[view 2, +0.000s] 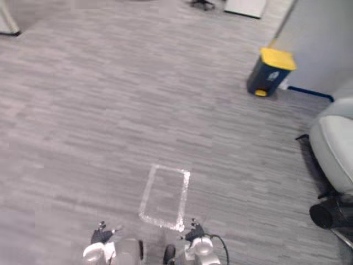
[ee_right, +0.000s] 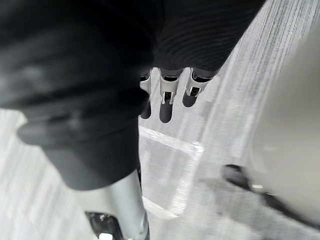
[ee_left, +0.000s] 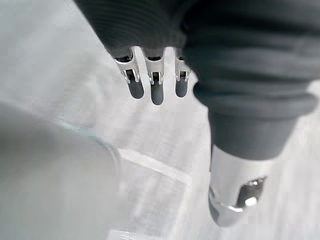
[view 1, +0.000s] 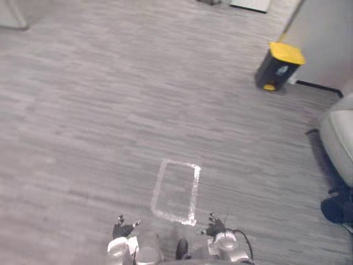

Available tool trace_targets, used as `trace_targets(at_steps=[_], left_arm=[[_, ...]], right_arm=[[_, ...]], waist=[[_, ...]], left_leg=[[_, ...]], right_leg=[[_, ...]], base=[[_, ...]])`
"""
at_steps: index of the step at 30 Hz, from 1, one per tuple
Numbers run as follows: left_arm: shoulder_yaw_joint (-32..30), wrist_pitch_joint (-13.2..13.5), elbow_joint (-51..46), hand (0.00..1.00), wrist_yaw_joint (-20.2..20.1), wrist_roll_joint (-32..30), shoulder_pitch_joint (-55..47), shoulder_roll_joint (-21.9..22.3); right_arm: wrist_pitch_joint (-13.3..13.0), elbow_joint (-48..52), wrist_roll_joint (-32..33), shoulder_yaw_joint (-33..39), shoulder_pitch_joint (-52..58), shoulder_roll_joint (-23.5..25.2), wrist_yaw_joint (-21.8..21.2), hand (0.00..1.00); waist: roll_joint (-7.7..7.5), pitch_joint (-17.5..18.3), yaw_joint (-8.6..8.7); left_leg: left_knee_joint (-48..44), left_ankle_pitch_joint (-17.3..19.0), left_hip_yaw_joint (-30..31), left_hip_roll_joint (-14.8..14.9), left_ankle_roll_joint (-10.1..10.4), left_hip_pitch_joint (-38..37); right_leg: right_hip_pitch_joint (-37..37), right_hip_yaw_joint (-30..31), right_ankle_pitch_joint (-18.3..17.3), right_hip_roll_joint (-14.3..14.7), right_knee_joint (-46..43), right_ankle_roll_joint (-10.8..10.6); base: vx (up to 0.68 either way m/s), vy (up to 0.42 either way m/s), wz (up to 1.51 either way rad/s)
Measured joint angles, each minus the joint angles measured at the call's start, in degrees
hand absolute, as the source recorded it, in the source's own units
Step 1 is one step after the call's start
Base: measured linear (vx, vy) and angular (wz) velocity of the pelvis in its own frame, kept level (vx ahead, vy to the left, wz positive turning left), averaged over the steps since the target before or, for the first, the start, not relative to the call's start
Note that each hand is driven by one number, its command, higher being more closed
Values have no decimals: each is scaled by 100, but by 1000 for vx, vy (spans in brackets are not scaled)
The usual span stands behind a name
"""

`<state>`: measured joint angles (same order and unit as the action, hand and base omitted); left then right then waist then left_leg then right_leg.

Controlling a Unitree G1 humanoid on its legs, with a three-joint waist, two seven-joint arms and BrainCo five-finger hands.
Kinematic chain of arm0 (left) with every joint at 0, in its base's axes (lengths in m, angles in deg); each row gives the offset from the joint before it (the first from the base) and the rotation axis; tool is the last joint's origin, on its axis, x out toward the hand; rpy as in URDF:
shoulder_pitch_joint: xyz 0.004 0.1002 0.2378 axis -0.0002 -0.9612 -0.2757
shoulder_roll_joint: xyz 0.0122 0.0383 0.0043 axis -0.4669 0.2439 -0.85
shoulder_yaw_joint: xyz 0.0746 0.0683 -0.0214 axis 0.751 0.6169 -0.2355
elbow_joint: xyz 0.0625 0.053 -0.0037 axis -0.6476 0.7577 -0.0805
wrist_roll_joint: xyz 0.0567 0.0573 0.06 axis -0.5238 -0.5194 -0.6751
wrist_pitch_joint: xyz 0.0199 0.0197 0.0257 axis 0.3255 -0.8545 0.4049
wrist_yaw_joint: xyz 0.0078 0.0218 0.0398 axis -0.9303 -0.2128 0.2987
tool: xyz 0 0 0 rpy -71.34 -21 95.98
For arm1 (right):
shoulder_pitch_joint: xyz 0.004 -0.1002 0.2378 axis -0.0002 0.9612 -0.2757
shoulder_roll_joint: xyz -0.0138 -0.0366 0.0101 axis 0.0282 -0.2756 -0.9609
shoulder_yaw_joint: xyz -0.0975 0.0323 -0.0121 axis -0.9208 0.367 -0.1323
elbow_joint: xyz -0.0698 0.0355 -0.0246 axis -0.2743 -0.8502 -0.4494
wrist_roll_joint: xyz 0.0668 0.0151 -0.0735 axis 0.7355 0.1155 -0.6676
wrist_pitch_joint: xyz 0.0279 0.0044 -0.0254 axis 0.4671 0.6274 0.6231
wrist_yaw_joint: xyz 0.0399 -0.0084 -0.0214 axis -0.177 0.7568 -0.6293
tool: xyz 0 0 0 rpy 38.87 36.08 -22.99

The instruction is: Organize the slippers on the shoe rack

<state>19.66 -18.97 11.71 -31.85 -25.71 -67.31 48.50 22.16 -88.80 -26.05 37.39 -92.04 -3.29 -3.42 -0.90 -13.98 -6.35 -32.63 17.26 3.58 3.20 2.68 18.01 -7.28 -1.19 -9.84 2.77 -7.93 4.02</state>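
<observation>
Both arms hang low over the grey plank floor (view 1: 110, 110). The left robot hand (view 1: 122, 228) and the right robot hand (view 1: 215, 225) are well apart, one on each side of the near end of a white tape rectangle (view 1: 196, 190) marked on the floor.

In the left wrist view, the left robot hand's fingers (ee_left: 157, 90) point down, straight and loosely spread. Its thumb (ee_left: 235, 195) is set apart from them, and they grip nothing. The right robot hand looks the same in its own wrist view, with relaxed fingers (ee_right: 167, 102), the thumb (ee_right: 120, 210) off to one side, and nothing held.

Far across the floor, a dark bin (view 1: 279, 67) with a yellow lid stands against the wall (view 1: 331, 38). A grey seat (view 1: 339, 138) sits at the floor's right edge.
</observation>
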Motion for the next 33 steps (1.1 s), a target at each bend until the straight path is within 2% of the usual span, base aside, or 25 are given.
trace_targets(at_steps=[1,2,3,5,6,7,9,10,11,12,13,15,17,18,19,20,21,23,24,26,27,29,30,31,33], left_arm=[[-7,10,-1,0,4,2,-2,30],[-7,30,12,0,7,6,-7,56],[-13,30,45,0,8,37,-28,52],[-9,30,49,0,8,52,-23,-41],[-19,22,37,0,15,50,-26,-56],[-15,17,46,0,16,53,-29,-67],[61,-6,200,0,11,53,-49,-176],[80,-9,255,0,11,53,-55,-205],[119,-15,336,0,10,48,-57,-257],[119,-15,426,0,12,52,-60,-287],[156,-28,525,0,10,49,-64,-346],[227,-31,608,0,2,49,-63,-397],[243,-34,643,0,-2,48,-45,-431],[256,-48,691,0,-2,49,-47,-449],[271,-64,717,0,-3,42,-62,-496],[279,-88,788,0,-14,32,-69,-548],[285,-110,890,0,-24,-13,-68,-471],[294,-101,889,0,-93,-135,-121,-383],[259,-106,867,0,-127,-175,-157,-370],[208,-132,818,0,-122,-223,-296,-310],[135,-139,803,0,-123,-226,-375,-271],[154,-137,768,0,-122,-230,-418,-297],[167,-139,746,0,-119,-231,-443,-310],[169,-137,746,0,-111,-229,-461,-304],[170,-146,752,0,-110,-231,-462,-296]], right_arm=[[2,-6,-1,59,-7,-5,2,0],[0,-36,-1,88,-10,-37,7,0],[5,-166,-1,77,-26,-54,9,0],[12,-183,-14,79,13,-64,-13,0],[-8,-116,-30,97,29,-47,-7,0],[-14,-117,-30,108,23,-32,-5,0],[-8,-148,-41,86,46,-39,-32,0],[-9,-155,-43,82,64,-42,-34,0],[-10,-161,-44,82,119,-41,-45,0],[-13,-173,-45,56,84,-43,-60,0],[-12,-186,-57,-28,44,-52,-77,0],[-13,-197,-113,-133,6,-87,-82,0],[-9,-279,-259,-130,-40,-147,-86,0],[-6,-305,-270,-132,-62,-183,-93,0],[-7,-362,-272,-139,-42,-192,-101,0],[-10,-385,-275,-140,-27,-210,-114,0],[-14,-386,-273,-134,-33,-336,-119,0],[-45,-382,-270,-57,14,-390,-118,0],[-45,-372,-267,-36,37,-374,-117,0],[-48,-318,-256,-39,103,-354,-101,0],[-44,-271,-250,-16,162,-350,-73,0],[-27,-281,-237,143,183,-342,-42,0],[-20,-309,-226,150,184,-369,-14,0],[-16,-319,-211,154,123,-372,-3,0],[-13,-322,-210,156,122,-367,-2,0]], waist=[[64,-32,-15],[143,-67,-26],[128,-47,-46],[-50,8,-76],[-38,22,-119],[-43,17,-127],[-28,17,-131],[-12,7,-126],[19,-5,-83],[41,-1,-67],[44,13,-8],[46,24,21],[21,29,23],[9,30,25],[-69,63,25],[-166,97,26],[42,122,39],[167,159,80],[234,159,79],[326,142,64],[339,146,10],[282,139,-32],[248,142,-44],[250,143,-58],[251,144,-64]], left_leg=[[600,-236,320,-52,58,-10],[1043,-828,487,-43,330,-87],[1064,-1287,385,-165,302,-223],[802,-944,58,-338,40,-277],[681,-728,-167,-333,-100,-357],[655,-619,-292,-316,-151,-454],[629,-320,-774,-265,-319,-1074],[628,-286,-859,-255,-366,-1225],[654,-170,-993,-214,-453,-1521],[700,-131,-1111,-161,-469,-1714],[868,-128,-1256,-32,-474,-1981],[1042,-129,-1404,114,-473,-2154],[1246,-125,-1590,136,-461,-2330],[1304,-111,-1682,97,-436,-2417],[1333,-93,-1694,-4,-404,-2477],[1355,-11,-1612,-127,-279,-2556],[1350,36,-1431,-15,-222,-2618],[751,67,-1169,156,-169,-2418],[-281,35,-1060,333,-119,-2003],[-1722,-331,-947,707,9,-1471],[-2260,-169,-865,825,-42,-1243],[-2045,121,-750,744,-95,-1003],[-1481,252,-672,591,-54,-897],[-848,278,-377,412,-18,-894],[-265,265,118,195,22,-909]], right_leg=[[-38,125,-131,-54,-70,-94],[-102,284,-393,-107,-242,-275],[-145,404,-581,-228,-408,-417],[-108,466,-651,-519,-658,-490],[83,519,-651,-594,-1203,-547],[231,505,-638,-658,-1590,-627],[746,195,-431,-923,-3215,-1049],[811,-3,-444,-1026,-3502,-1025],[948,-528,-541,-1241,-3890,-844],[1059,-902,-666,-1331,-3990,-714],[1188,-1425,-822,-1308,-3717,-579],[1347,-1858,-800,-1160,-3055,-536],[1584,-2312,-503,-1149,-2209,-469],[1651,-2460,-140,-1116,-1733,-420],[1658,-2486,399,-1098,-1332,-308],[1635,-2444,678,-1092,-1123,92],[1543,-2481,677,-969,-1093,65],[1380,-2444,485,-738,-770,-13],[1209,-2449,462,-543,-568,-16],[894,-2288,376,-219,-420,120],[754,-2044,270,-43,-413,168],[692,-1698,230,27,-395,158],[689,-1369,226,23,-389,131],[672,-1076,226,21,-390,85],[648,-782,228,16,-392,48]], base=[[372,351,-83],[467,441,-77],[403,371,-77],[426,312,-70],[396,282,-75],[347,269,-89],[338,222,-92],[347,165,-80],[351,127,-60],[401,121,-76],[316,69,-58],[294,17,-49],[254,-19,-48],[215,-51,-40],[275,-76,-39],[272,-98,-34],[257,-119,-21],[273,-151,-9],[198,-127,-17],[242,-80,-57],[278,-37,-89],[224,5,-110],[228,59,-145],[186,90,-128],[216,181,-114]])
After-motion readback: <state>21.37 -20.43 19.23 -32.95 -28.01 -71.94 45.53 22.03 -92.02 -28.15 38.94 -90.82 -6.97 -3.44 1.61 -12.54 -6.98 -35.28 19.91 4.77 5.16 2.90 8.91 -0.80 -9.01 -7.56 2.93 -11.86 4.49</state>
